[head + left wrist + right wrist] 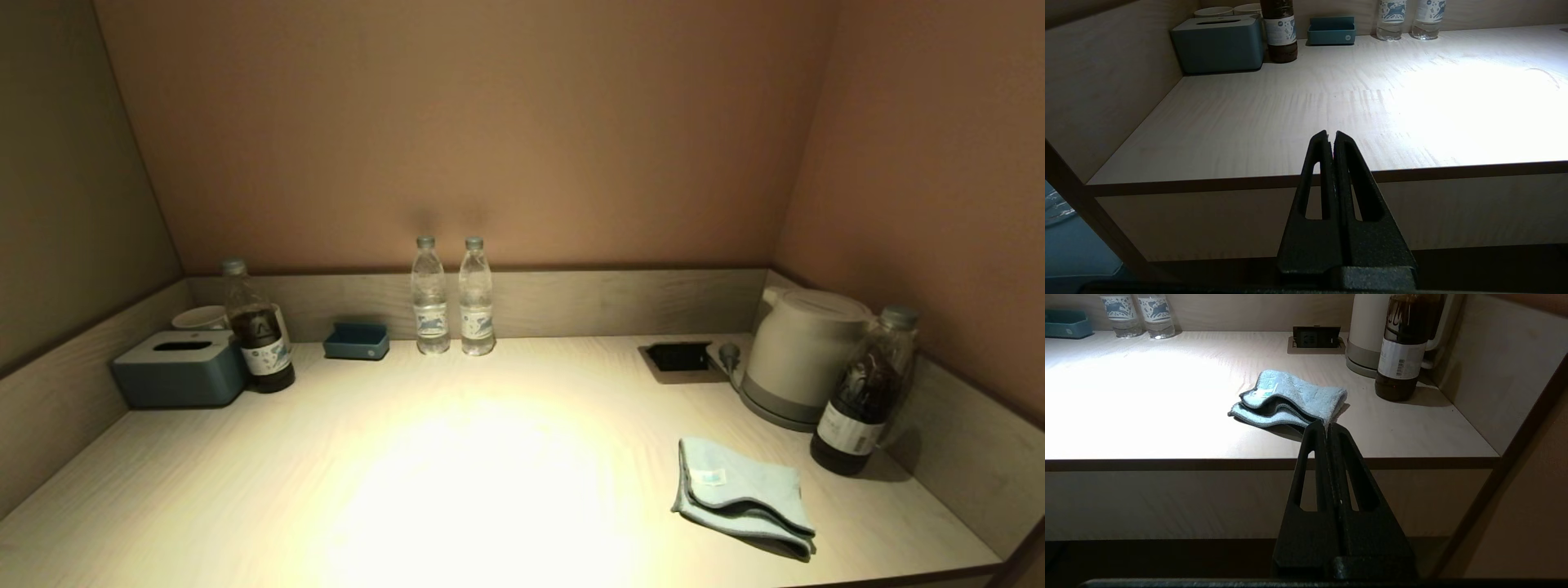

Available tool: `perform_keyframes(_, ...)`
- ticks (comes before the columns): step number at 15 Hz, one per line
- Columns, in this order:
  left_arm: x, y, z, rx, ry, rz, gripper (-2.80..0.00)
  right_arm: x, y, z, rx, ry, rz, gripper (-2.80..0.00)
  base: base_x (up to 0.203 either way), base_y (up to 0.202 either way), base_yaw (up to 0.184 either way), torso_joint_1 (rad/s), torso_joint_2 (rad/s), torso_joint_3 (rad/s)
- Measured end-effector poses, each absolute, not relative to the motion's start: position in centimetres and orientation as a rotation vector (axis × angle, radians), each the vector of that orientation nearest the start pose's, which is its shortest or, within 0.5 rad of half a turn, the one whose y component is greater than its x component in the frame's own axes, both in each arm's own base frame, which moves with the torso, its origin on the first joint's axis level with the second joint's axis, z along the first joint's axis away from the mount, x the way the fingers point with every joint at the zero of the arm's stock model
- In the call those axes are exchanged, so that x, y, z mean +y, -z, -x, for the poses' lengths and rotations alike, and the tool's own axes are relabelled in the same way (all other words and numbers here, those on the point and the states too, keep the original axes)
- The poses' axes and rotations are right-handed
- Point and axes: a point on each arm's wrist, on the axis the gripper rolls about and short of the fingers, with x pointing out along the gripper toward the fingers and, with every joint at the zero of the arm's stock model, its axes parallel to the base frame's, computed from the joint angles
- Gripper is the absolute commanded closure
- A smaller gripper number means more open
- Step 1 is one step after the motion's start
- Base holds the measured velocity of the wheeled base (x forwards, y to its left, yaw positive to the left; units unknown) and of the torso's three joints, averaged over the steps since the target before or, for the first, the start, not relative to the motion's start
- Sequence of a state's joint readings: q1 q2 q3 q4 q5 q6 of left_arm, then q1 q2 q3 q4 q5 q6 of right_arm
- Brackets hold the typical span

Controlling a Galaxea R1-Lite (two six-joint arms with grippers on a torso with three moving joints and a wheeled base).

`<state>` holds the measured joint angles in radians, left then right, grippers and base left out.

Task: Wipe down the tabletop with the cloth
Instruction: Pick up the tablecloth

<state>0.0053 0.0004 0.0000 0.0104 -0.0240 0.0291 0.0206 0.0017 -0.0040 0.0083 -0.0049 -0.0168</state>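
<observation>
The folded light-blue cloth (739, 494) with a white label lies on the pale wood-grain tabletop (457, 457) at the front right. It also shows in the right wrist view (1290, 398). My right gripper (1327, 425) is shut and empty, held before and below the table's front edge, facing the cloth. My left gripper (1330, 134) is shut and empty, held before the front edge on the left side. Neither gripper shows in the head view.
At the back right stand a pale kettle (804, 351), a dark bottle (865, 392) and the socket recess (679, 357). Two water bottles (453, 296) stand at the back middle. A blue tray (357, 340), a dark bottle (257, 331) and a blue-grey tissue box (180, 367) stand back left.
</observation>
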Motion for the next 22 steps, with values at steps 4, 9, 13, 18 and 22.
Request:
perform_keyframes(4,-0.1,-7.4,2.3,0.011,0.018,-0.029,0.00,0.0,-11.7,3.7,-0.099,-0.038,0.024,0.00,0.000,0.000,0.000,0.000,0.00,0.000)
perform_keyframes(9,-0.1,-7.4,2.3,0.011,0.017,-0.029,0.00,0.2,-16.2,2.6,0.061,-0.136,0.021,0.00,0.000,0.000,0.000,0.000,0.00,0.000)
perform_keyframes(13,-0.1,-7.4,2.3,0.011,0.018,-0.029,0.00,0.5,-18.0,-3.1,0.382,-0.201,-0.016,0.00,0.000,0.000,0.000,0.000,0.00,0.000)
perform_keyframes(18,-0.1,-7.4,2.3,0.011,0.018,-0.029,0.00,0.9,-19.3,-15.3,0.687,-0.213,-0.085,0.00,0.000,0.000,0.000,0.000,0.00,0.000)
perform_keyframes(22,-0.1,-7.4,2.3,0.011,0.018,-0.029,0.00,1.2,-18.2,-23.5,0.794,-0.209,-0.114,0.00,0.000,0.000,0.000,0.000,0.00,0.000)
